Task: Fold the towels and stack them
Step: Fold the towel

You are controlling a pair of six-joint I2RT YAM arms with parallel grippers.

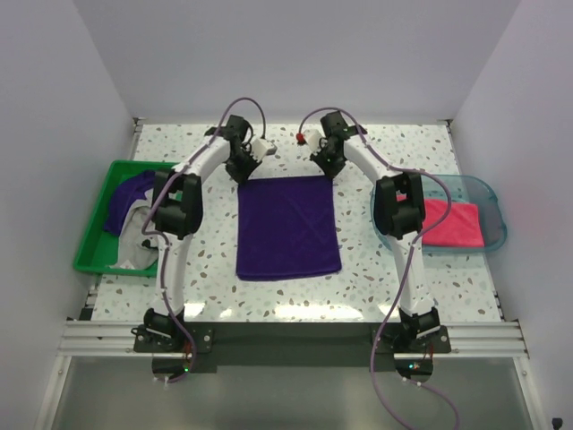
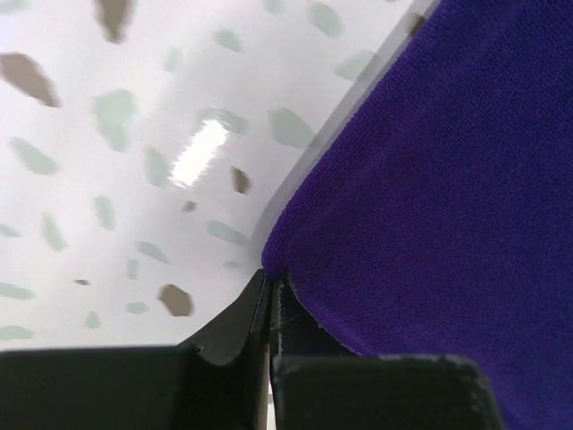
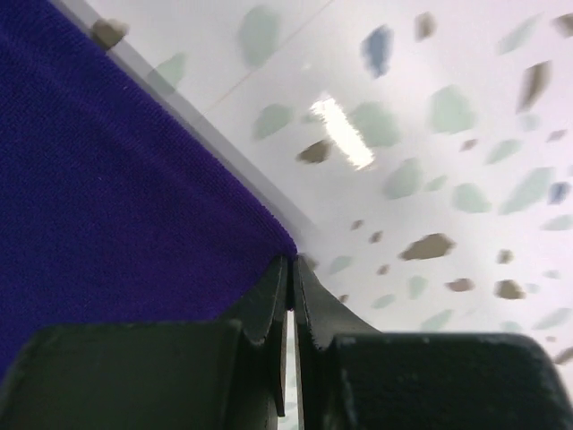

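One dark purple towel (image 1: 288, 227) lies spread flat in the middle of the table (image 1: 215, 260), a plain rectangle with its long sides running away from the arm bases. Its two far corners sit under the two wrists. In the left wrist view the towel (image 2: 448, 224) fills the right side, and its corner comes to a point exactly at the tips of the black fingers (image 2: 228, 336). The left jaws are pressed together there with only a thin seam between them, pinching that corner. How much cloth is caught cannot be told. In the right wrist view the towel (image 3: 107, 197) fills the left side, and the right jaws are likewise closed to a hairline slit on its corner, fingers (image 3: 260, 313) low against the speckled table (image 3: 430, 134).

Both arms reach forward and bend inward, the left arm (image 1: 201, 161) to the far left corner, the right arm (image 1: 363, 161) to the far right one.

Well apart at the left edge, a green bin (image 1: 92, 219) holds a second purple towel (image 1: 125, 199), crumpled, and a pale grey-white towel (image 1: 136, 237) bunched just beside it. At the right edge a translucent teal tray (image 1: 488, 193) carries a hot pink towel (image 1: 452, 224), folded flat.
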